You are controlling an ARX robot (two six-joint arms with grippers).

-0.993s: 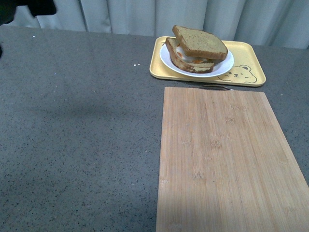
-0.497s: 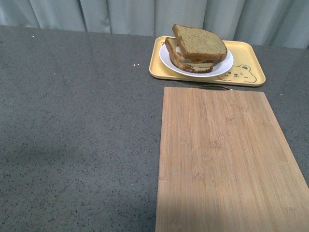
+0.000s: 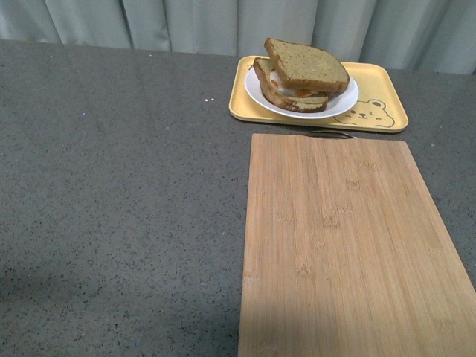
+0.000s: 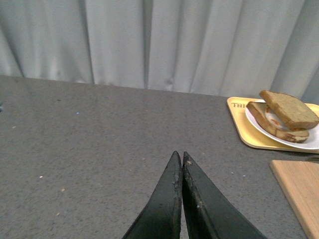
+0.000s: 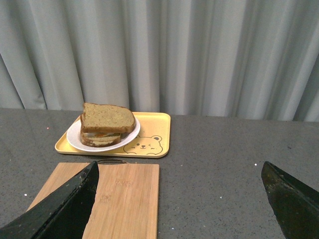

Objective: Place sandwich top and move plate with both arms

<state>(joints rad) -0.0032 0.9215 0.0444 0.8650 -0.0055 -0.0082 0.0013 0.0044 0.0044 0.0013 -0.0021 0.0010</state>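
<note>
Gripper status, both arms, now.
Left gripper: shut, fingertips together, holding nothing, above the bare counter.
Right gripper: open wide, empty, away from the sandwich top.

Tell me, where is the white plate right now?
In the front view the plate sits on the left part of the yellow tray, carrying the sandwich, just beyond the wooden board.

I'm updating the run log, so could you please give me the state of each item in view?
sandwich top: resting on the egg sandwich, slightly askew
plate: on the yellow tray, holding the sandwich
cutting board: flat, bare
left claw: shut, empty
right claw: open, empty
</note>
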